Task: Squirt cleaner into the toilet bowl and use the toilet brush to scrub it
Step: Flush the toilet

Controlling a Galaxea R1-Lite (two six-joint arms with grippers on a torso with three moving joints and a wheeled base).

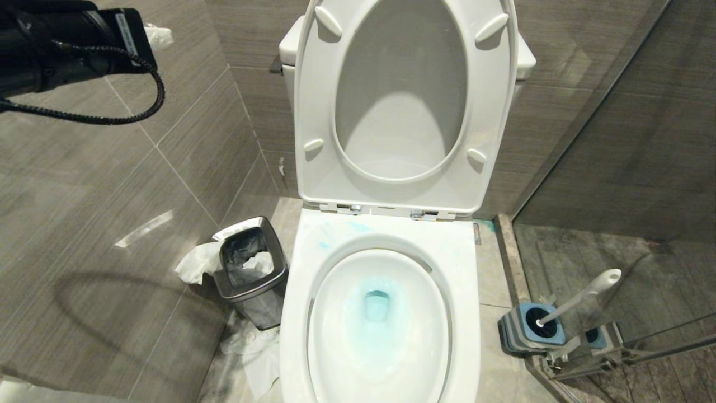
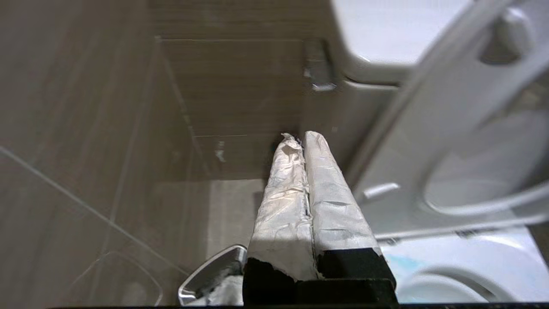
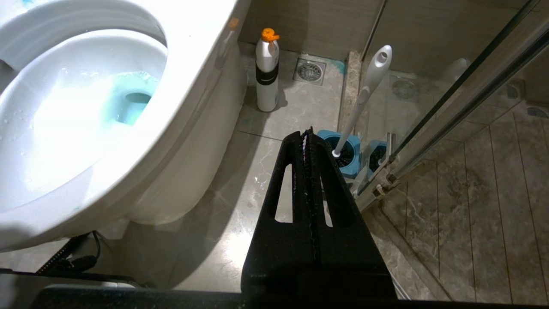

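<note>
toilet brush [image 3: 365, 92] beside orange-capped bottle [image 3: 266, 71]

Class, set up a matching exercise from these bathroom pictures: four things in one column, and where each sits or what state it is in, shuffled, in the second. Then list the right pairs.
Things
1. white plastic toilet seat
2. long white-grey toilet brush
3. small silver-rimmed bin
4. white bottle with orange cap

Places or states
A. on the floor tiles beside the toilet's base
B. raised upright
C. standing in the squarish blue holder
D. on the floor left of the white ceramic toilet bowl, paper inside

Pairs: 1-B, 2-C, 3-D, 4-A
</note>
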